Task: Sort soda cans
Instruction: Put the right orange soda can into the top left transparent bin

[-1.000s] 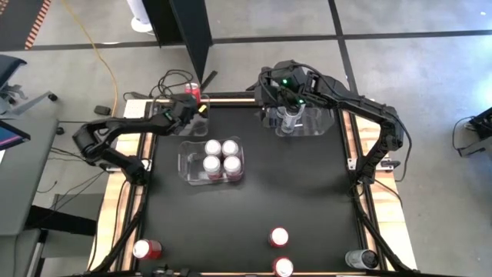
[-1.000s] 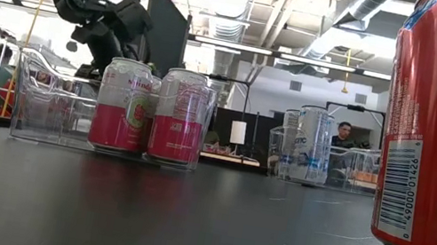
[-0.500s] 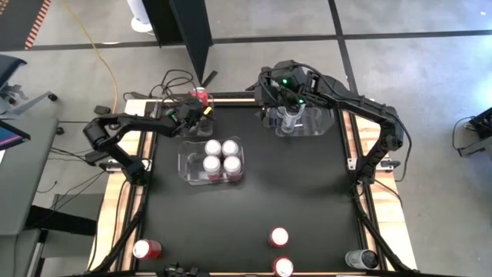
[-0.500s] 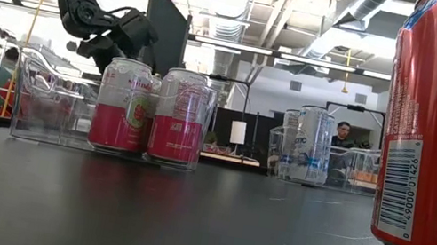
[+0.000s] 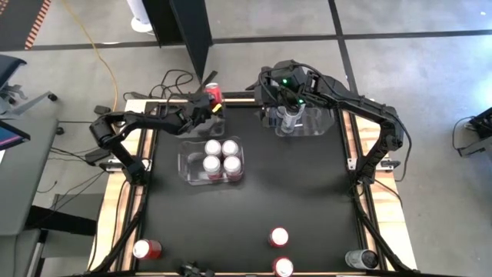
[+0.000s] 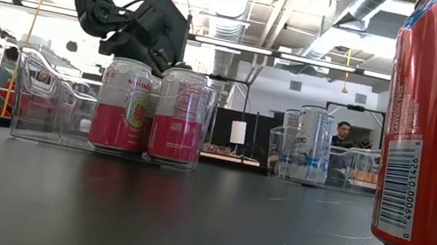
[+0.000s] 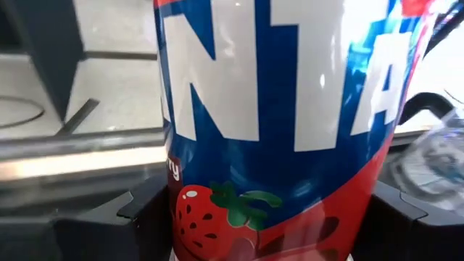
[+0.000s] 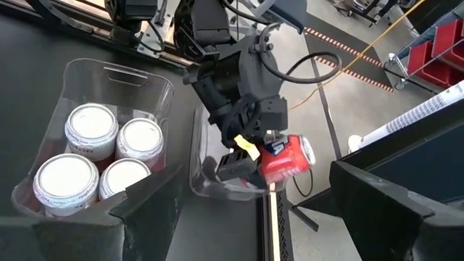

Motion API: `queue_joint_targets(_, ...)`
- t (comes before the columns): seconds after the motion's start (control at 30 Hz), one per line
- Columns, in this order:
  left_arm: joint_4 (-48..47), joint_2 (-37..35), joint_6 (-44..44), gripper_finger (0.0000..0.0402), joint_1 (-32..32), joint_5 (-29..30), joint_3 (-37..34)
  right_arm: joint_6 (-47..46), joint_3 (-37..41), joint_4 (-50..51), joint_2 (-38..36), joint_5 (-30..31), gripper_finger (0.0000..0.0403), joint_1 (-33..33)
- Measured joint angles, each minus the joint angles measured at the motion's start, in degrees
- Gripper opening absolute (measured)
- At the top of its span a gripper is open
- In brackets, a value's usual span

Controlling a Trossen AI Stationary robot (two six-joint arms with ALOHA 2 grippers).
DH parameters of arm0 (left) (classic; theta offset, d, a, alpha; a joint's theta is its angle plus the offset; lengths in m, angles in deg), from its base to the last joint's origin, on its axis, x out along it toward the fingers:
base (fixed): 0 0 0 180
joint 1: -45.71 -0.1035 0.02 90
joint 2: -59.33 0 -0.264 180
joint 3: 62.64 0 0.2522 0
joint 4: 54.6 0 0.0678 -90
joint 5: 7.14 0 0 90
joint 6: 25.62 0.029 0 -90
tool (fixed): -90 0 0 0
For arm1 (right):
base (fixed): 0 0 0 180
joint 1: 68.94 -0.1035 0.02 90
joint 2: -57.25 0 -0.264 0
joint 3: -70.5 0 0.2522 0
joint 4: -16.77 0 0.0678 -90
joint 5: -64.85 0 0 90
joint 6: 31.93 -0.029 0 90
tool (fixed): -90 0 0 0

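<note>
While the right gripper [image 5: 286,114] hangs over the clear bin [image 5: 317,123] at the table's back edge, right of centre, beside a silver can [image 5: 287,117] standing in it, the left gripper [image 5: 207,105] is at the back edge, left of centre. Its fingers are closed around a red strawberry soda can [image 5: 213,94], which it holds tilted above the rim of another clear bin [image 8: 210,177] there. From the left wrist camera the can [image 7: 283,123] fills the view, clamped between the two dark fingers [image 7: 148,217]. The right gripper's fingers are parted wide.

In the middle of the black table [image 5: 254,200], a third clear bin [image 5: 188,163] holds four pink-and-white cans [image 5: 221,155], upright and packed two by two. Near the front edge stand two red cans [image 5: 279,237], one just behind the other. A red can [image 5: 146,248] stands at the front left corner and a dark grey can [image 5: 360,259] at the front right corner, both well apart from the bins.
</note>
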Motion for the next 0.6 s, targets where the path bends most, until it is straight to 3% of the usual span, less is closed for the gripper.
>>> queue_joint_targets(0.37,-0.84,0.0,0.74,0.0293,1.02,-1.83,1.07,-0.41,0.0,-1.13,0.02,0.01,0.0354,-0.2)
queue_joint_targets(0.6,-2.1,-0.83,5.83,0.0293,1.01,2.39,1.23,-1.47,0.0,-0.66,0.02,0.02,0.0354,-0.2)
